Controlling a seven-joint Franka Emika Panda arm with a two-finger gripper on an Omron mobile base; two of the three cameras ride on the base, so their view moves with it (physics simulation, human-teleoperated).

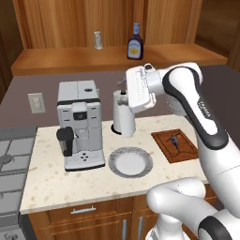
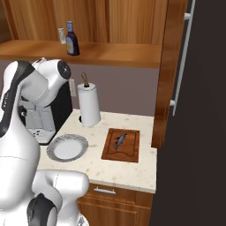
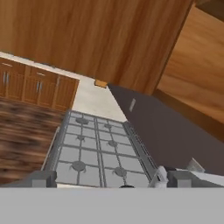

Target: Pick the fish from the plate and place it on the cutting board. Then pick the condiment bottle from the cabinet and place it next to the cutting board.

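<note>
Left of the paper towel roll (image 1: 123, 114), plate (image 1: 131, 162) bare; right of it, fish (image 1: 174, 139) already on the cutting board (image 1: 176, 145). Above and behind the roll, condiment bottle (image 1: 135, 43) upright on the cabinet (image 1: 117, 57). Claw (image 3: 107, 179) wide and empty: best swung toward the bottle and closed squarely around its body.

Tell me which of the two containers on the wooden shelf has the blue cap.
The condiment bottle: dark brown, blue cap, white oval label, standing right of the small clear shaker, which has a silvery top and no label.
</note>
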